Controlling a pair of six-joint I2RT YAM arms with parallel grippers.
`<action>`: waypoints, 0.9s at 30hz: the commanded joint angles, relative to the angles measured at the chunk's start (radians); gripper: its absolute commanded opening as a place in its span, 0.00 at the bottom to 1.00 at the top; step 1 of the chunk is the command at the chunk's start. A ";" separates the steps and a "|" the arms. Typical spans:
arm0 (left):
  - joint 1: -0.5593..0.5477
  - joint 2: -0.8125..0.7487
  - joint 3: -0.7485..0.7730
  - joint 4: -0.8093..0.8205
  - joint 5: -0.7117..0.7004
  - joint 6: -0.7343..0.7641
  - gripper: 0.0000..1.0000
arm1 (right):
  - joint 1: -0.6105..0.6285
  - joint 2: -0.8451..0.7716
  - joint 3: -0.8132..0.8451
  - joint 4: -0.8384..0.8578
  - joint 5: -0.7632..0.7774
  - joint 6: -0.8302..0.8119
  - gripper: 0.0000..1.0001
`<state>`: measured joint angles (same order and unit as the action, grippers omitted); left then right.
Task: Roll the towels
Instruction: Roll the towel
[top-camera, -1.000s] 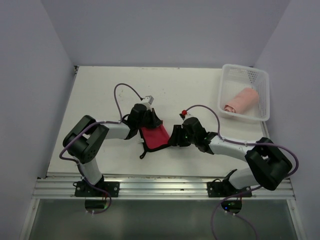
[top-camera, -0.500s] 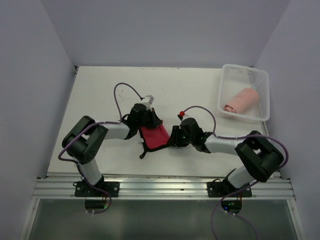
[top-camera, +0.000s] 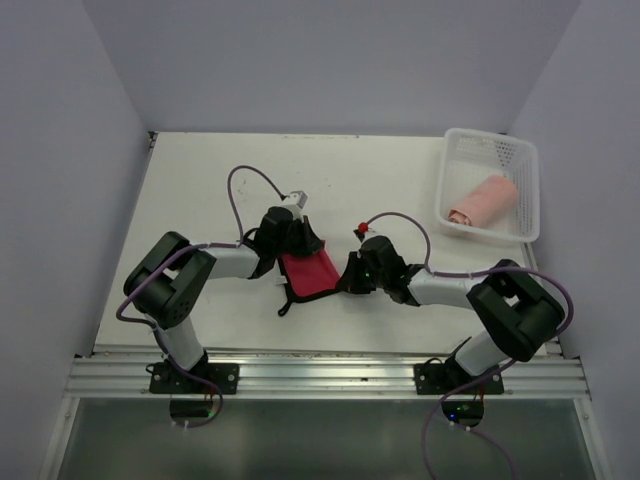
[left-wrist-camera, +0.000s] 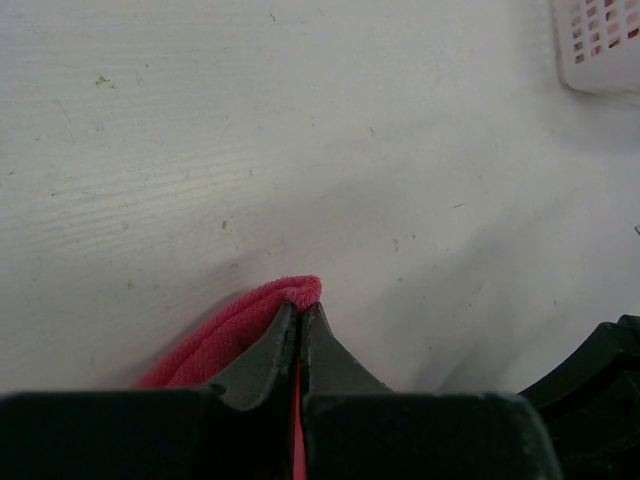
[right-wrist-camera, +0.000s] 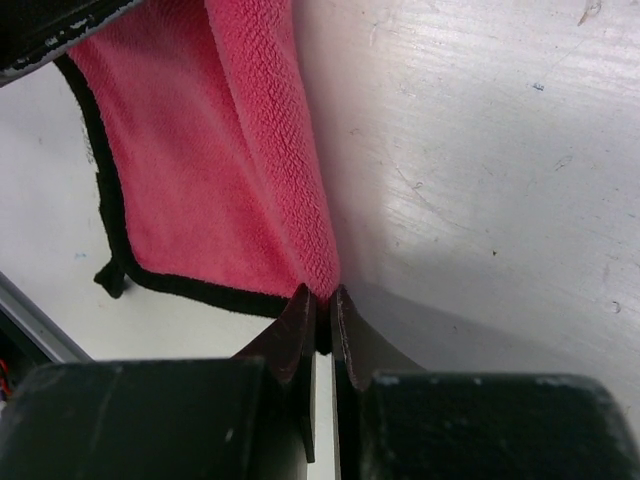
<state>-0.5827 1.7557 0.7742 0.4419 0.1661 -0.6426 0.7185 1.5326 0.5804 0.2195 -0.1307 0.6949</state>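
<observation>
Your left jaws and right jaws are each clamped on the red cloth (top-camera: 308, 272), on the counter (top-camera: 380, 180) well left of the basket (top-camera: 490, 136) holding the pink towel (top-camera: 487, 200). Grip looks done; next, let go with the left jaws while the right hold on.

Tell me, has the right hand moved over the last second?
Yes: the right hand crept left, away from the basket, and shut on the red cloth.

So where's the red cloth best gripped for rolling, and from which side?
The two ends of its right edge, coming in low from left and right. The red cloth lies thin and limp on the table, so only folded edges give something to pinch; the left gripper and right gripper each have jaws shut on one end.
</observation>
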 joint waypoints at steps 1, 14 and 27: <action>0.011 -0.039 0.049 -0.037 -0.037 0.012 0.00 | -0.005 -0.014 -0.016 0.041 -0.006 -0.023 0.00; 0.012 -0.032 0.158 -0.144 -0.053 0.009 0.32 | 0.025 -0.061 -0.007 0.006 0.057 -0.083 0.00; -0.038 0.042 0.359 -0.492 -0.148 0.084 0.62 | 0.090 -0.065 0.001 0.007 0.154 -0.095 0.00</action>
<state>-0.5972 1.7756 1.0821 0.0776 0.0700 -0.6067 0.7879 1.4982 0.5667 0.2298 -0.0387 0.6239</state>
